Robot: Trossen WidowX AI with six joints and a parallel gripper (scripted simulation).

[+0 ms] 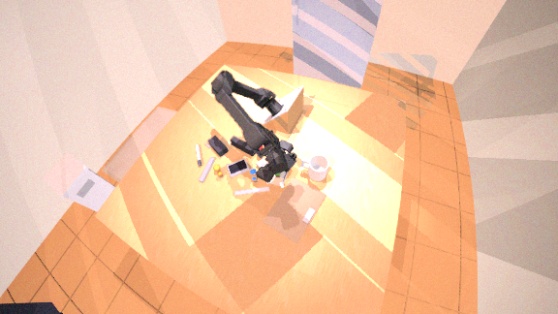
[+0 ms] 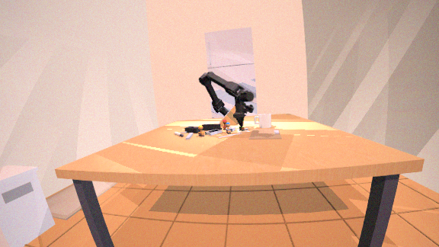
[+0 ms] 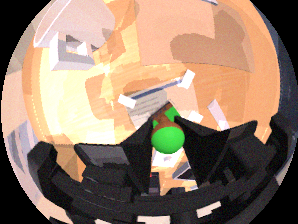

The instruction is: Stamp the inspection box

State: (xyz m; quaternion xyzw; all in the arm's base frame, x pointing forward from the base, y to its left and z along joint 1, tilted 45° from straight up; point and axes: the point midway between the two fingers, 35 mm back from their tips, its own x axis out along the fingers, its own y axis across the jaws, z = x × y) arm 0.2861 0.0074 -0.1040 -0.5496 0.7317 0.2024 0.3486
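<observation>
My gripper [image 1: 277, 175] [image 2: 241, 128] [image 3: 163, 120] points down, low over the bench, shut on a stamp with a green knob [image 3: 168, 140] and a brown and green body. The stamp's lower end is over or beside the pale card [image 3: 145, 106], which shows grey lines. Whether it touches the card cannot be told, and the stamp's face and the inspection box are hidden. A dark bar with white ends [image 3: 157, 90] lies along the card's far edge. An open case with a dark pad [image 1: 237, 168] lies to the left of the gripper in the top view.
Stamps with blue knobs [image 1: 253, 172] and yellow knobs [image 1: 217, 168] stand near the pad. A white mug [image 1: 318, 169] [image 2: 264, 120] stands right of the gripper. A flat brown board [image 1: 285, 220] [image 3: 200, 25] bears a white block [image 1: 309, 214]. A pale strip [image 1: 252, 191] lies near the pad.
</observation>
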